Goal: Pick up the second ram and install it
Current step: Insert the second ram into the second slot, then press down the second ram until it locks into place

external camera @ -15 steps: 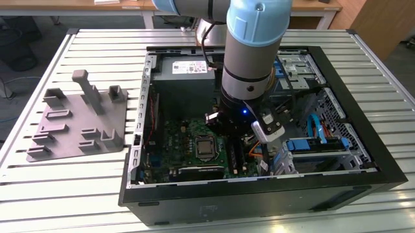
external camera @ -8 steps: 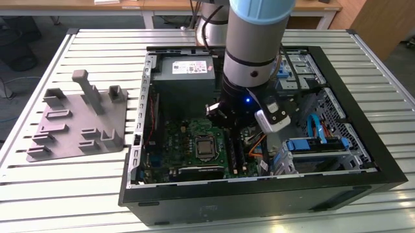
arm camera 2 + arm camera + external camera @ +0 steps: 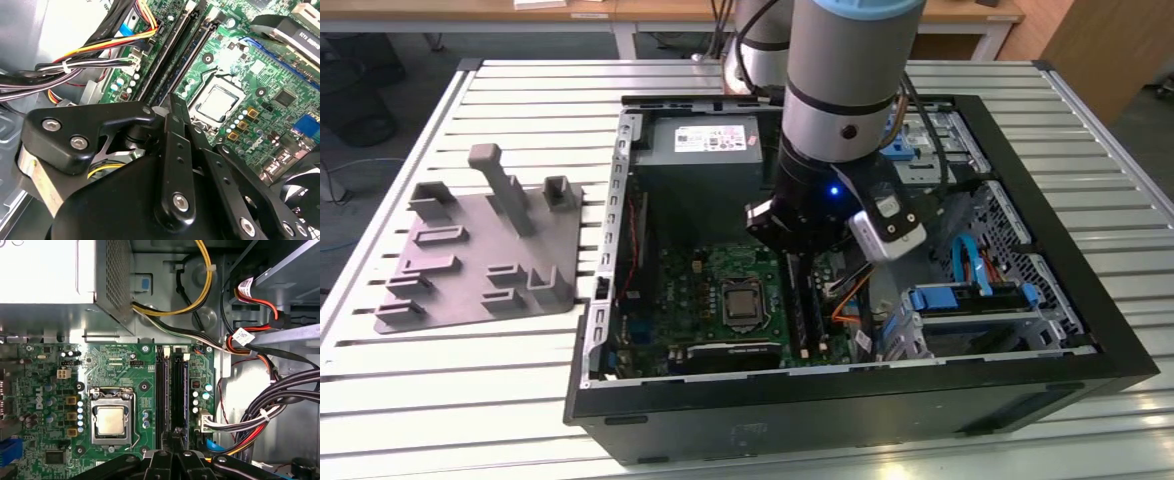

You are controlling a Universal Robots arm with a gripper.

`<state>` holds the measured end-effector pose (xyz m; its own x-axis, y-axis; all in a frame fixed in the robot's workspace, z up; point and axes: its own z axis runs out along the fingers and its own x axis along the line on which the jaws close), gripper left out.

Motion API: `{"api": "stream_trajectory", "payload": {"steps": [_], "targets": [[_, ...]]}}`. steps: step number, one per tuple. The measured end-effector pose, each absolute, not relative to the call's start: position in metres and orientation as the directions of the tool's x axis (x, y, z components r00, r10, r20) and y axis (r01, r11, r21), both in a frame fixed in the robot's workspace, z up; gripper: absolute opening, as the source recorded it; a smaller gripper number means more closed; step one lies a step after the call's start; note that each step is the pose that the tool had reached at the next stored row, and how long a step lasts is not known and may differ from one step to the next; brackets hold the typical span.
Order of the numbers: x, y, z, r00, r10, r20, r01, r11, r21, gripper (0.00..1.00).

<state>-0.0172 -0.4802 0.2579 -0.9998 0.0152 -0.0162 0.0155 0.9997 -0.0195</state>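
Observation:
My gripper (image 3: 803,262) hangs low inside the open computer case (image 3: 1067,330), right over the two long black memory slots (image 3: 170,390) on the green motherboard (image 3: 125,370). In the second wrist view the gripper (image 3: 171,102) has its black fingers drawn together, tips just above the near end of the slots (image 3: 175,55). In the first wrist view the gripper (image 3: 173,450) lines up with the slots' lower end. The second ram is hidden: I cannot make out a stick between the fingers or tell one apart from the dark slots.
The processor socket (image 3: 110,420) lies beside the slots. Cable bundles (image 3: 280,405) crowd the other side, near the blue drive brackets (image 3: 961,295). The power supply (image 3: 707,140) fills the case's far end. A grey parts fixture (image 3: 480,250) lies on the slatted table at the exterior view's left.

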Motion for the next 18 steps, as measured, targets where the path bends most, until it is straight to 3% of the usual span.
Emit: {"api": "stream_trajectory", "payload": {"steps": [18], "targets": [[-0.0173,-0.4757,0.2536,-1.0,0.015,-0.016,0.015,1.0,-0.02,0.1]]}}
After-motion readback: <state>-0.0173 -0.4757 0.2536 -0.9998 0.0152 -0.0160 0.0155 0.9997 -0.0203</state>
